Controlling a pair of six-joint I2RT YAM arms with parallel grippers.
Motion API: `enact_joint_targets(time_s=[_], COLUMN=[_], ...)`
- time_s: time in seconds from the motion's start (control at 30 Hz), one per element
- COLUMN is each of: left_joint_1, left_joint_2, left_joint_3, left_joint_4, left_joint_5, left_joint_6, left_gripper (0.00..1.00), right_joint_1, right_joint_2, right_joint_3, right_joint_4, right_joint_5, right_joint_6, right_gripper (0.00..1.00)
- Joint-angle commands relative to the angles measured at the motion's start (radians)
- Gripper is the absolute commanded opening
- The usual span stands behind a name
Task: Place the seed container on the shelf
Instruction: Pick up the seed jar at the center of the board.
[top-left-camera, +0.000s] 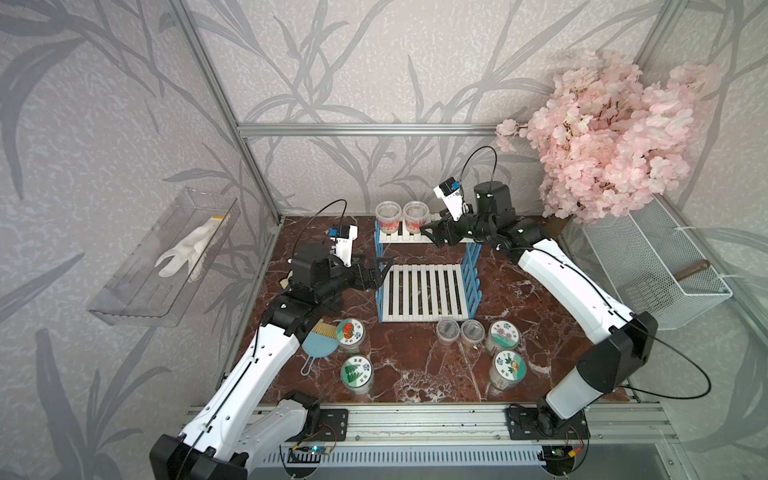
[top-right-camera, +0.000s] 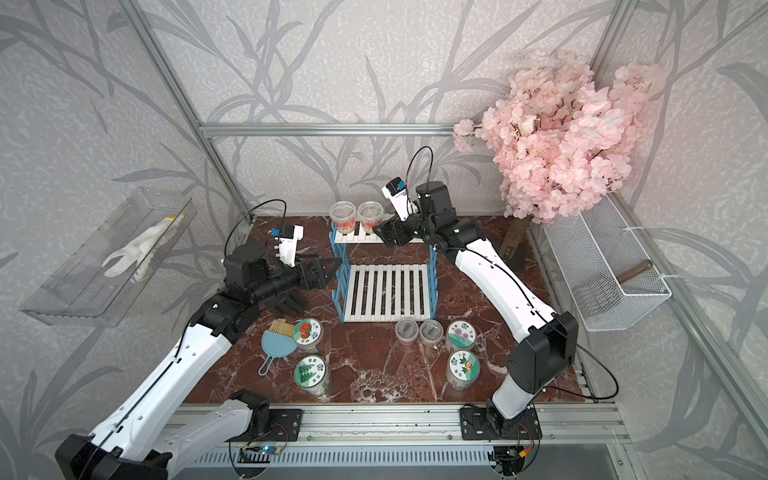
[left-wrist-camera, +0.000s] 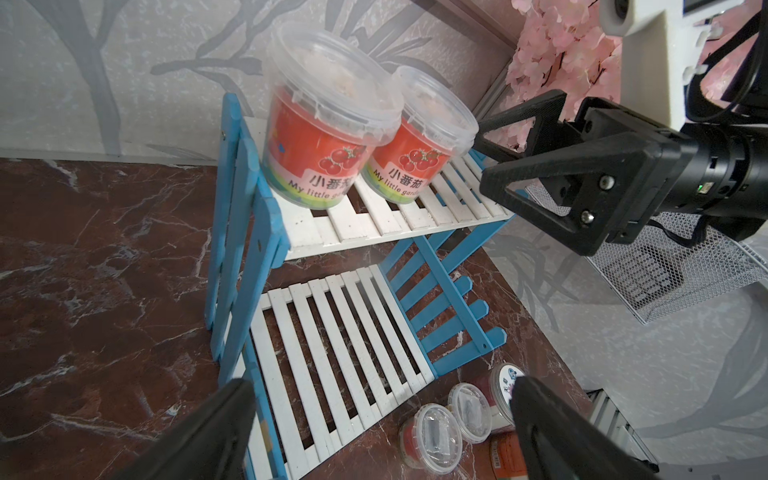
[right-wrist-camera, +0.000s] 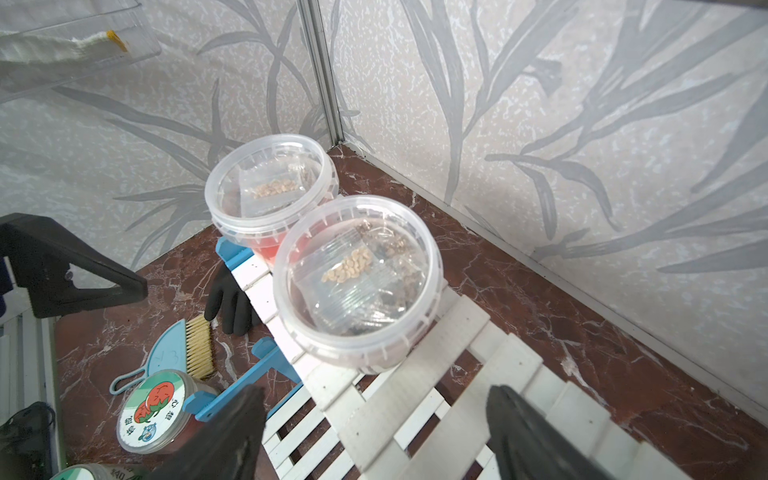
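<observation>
The shelf (top-left-camera: 422, 291) (top-right-camera: 388, 293) (left-wrist-camera: 332, 340) has white slatted tiers and blue picket sides. Two seed containers, red tomato-label tubs with clear lids (top-left-camera: 388, 216) (top-left-camera: 416, 216) (top-right-camera: 343, 216) (top-right-camera: 370, 216), stand side by side on its upper back tier (right-wrist-camera: 415, 399). Bags of seeds show through their lids (right-wrist-camera: 357, 282) (right-wrist-camera: 270, 187). My right gripper (top-left-camera: 430, 235) (top-right-camera: 384, 235) (right-wrist-camera: 374, 392) is open over that tier, just right of the nearer tub and apart from it. At the lower tier's left side frame my left gripper (top-left-camera: 384, 272) (top-right-camera: 332, 270) (left-wrist-camera: 382, 386) is open and holds nothing.
In front of the shelf sit two small clear-lidded tubs (top-left-camera: 447, 330) (top-left-camera: 472, 331) and several printed-lid jars (top-left-camera: 350, 331) (top-left-camera: 503, 334). A blue brush and dustpan (top-left-camera: 318, 345) and a black glove (top-right-camera: 286, 303) lie left. Wall tray (top-left-camera: 166, 257), mesh basket (top-left-camera: 656, 266), pink blossom tree (top-left-camera: 615, 137).
</observation>
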Motion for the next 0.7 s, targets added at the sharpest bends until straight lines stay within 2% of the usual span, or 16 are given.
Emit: enact_joint_targets(time_s=[0.0,0.23,0.47,0.53,0.67], left_joint_1=[0.004,0.003,-0.028,-0.078,-0.284], left_joint_2=[-0.033,-0.046,-0.083,-0.079,-0.057], left_joint_3=[-0.008,0.001,-0.115,-0.134,-0.142], left_joint_4=[-0.037,-0.177,-0.069,-0.070,-0.137], left_joint_5=[0.022,0.109,0.273,0.258,0.083], left_joint_6=[0.041,0.074,0.024,0.026,0.118], left_gripper=[1.00,1.00,1.00,0.99,0.99], right_joint_1=[0.001,0.001,0.001,0.002,0.004], right_joint_2=[-0.098,-0.296,-0.492,-0.528,-0.588], right_joint_3=[-0.056,-0.349,-0.658,-0.715,-0.837], right_joint_4=[0.047,0.131,0.154,0.135,0.123], right_joint_5=[0.006,0.045,0.032,0.033,-0.004], right_joint_6=[0.022,0.108,0.246,0.275,0.317], right_gripper=[0.90,1.00,0.99,0.99,0.99])
